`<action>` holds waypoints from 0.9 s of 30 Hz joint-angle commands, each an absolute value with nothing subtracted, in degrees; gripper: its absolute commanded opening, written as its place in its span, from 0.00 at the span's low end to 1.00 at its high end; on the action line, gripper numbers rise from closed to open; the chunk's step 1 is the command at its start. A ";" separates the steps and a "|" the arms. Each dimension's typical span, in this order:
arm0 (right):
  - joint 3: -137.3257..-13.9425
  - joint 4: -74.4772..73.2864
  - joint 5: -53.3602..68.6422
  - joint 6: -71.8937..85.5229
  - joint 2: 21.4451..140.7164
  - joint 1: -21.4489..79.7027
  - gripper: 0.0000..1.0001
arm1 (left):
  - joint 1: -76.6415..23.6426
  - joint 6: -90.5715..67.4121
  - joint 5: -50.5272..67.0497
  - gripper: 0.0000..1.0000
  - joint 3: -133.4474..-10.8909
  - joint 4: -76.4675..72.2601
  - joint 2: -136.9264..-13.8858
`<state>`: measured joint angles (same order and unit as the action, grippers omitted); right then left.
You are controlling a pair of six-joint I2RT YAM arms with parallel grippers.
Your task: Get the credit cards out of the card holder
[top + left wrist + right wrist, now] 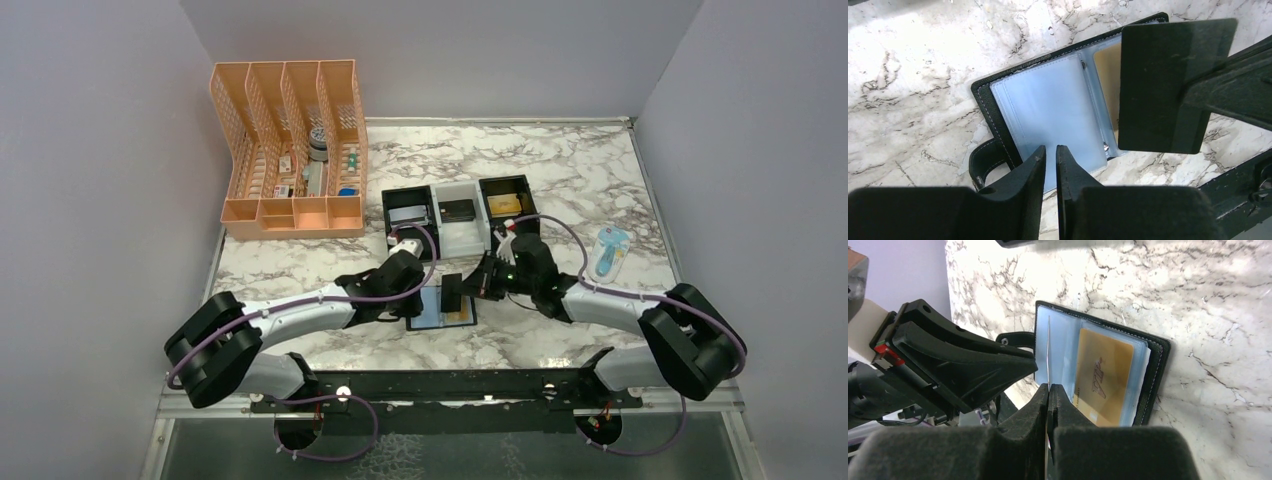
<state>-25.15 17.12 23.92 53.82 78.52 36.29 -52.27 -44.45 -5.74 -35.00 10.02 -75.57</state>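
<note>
Card holder [435, 318]: open flat on the marble table [560, 170], between the two arms and just in front of a row of trays; blue-grey lining up, snap tab [984, 164] sticking out from the edge of the half nearer the left arm.
Dark grey card [1165, 85]: out of the holder, raised clear above the half nearer the right arm; upright, a thin line edge-on in the right wrist view.
Gold card [1100, 375]: lying flat inside a clear sleeve on that same half; partly hidden behind the raised card in the left wrist view.
Right gripper [1048, 396]: clenched on one edge of the dark grey card, pads tight against both faces; above the holder, apart from it.
Left gripper [1050, 162]: jaws a narrow slit apart, nothing between them; tips over the near edge of the empty blue-grey page, just beside the snap tab; contact with the lining unclear.
Grippers to each other: facing across the holder, near, not touching.
Trays: black [408, 191], white [462, 240], black [506, 181], side by side behind the holder.
Organiser [290, 150]: peach, slotted, at the far left of the table, well apart from the holder.
</note>
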 commanded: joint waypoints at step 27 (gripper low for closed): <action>-24.69 12.51 6.01 38.52 61.10 36.11 0.01 | -52.46 -44.92 -15.40 0.58 -34.89 14.30 -64.90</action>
